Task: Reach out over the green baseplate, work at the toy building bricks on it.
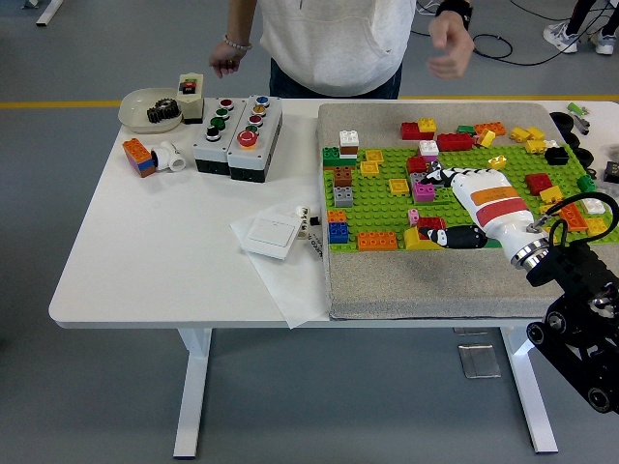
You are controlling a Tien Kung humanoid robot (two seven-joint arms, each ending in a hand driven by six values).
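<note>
The green baseplate (387, 211) lies on a grey mat (406, 285) at the table's right half, studded with several bricks. My right hand (428, 208), white with an orange stripe, reaches in from the right over the plate's near middle. Its fingers (432, 176) are spread from the thumb (453, 237) and hold nothing. The fingertips lie by a grey brick (440, 172) and a pink brick (424, 191). A red brick (429, 224) sits between fingers and thumb, above a yellow brick (414, 240). The person's hands (449, 43) are raised off the table.
A grey button box (237, 130), a white bowl with black gears (150, 108), an orange-blue brick (140, 155) and a white fitting (172, 155) stand at the left. A white switch (268, 235) lies on paper beside the mat. Loose bricks (542, 145) crowd the plate's far right.
</note>
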